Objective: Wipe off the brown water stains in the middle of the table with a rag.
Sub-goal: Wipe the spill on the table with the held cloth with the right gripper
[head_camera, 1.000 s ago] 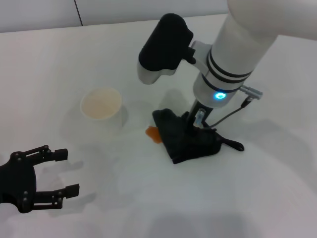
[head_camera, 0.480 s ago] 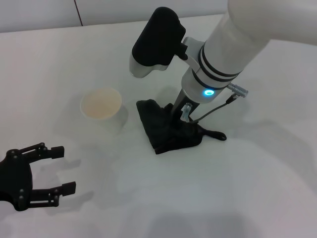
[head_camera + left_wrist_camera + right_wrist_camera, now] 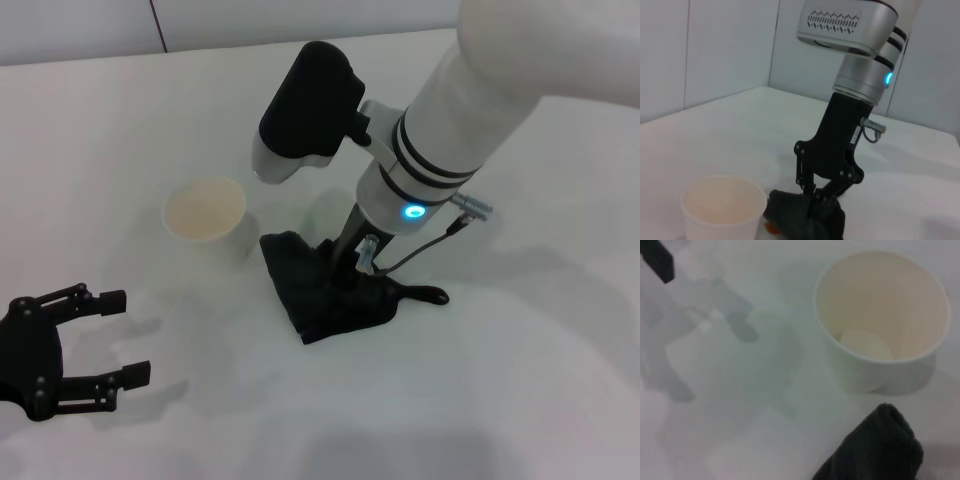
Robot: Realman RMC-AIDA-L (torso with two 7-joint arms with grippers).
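Head view shows the table (image 3: 520,400) filling nearly the whole scene, white and smooth. Over its middle leans the right arm, whose gripper (image 3: 352,262) comes down onto the rag (image 3: 325,290) and presses into its far side; in the left wrist view the fingers (image 3: 807,182) are sunk into the cloth, pinching it. The rag lies bunched in a rough triangle at the middle of the table, its thin loop strap trailing out toward the right edge. A white cup (image 3: 205,216) stands upright just beside the rag, on the side toward the left edge, near it but not touching in the head view. The left gripper (image 3: 125,340) hovers near the table's near-left corner, well apart from cup and rag, fingers spread wide with nothing between them. Smallest is the stain (image 3: 771,228): only a sliver of orange-brown shows in the left wrist view, peeking out at the rag's edge next to the cup's base.
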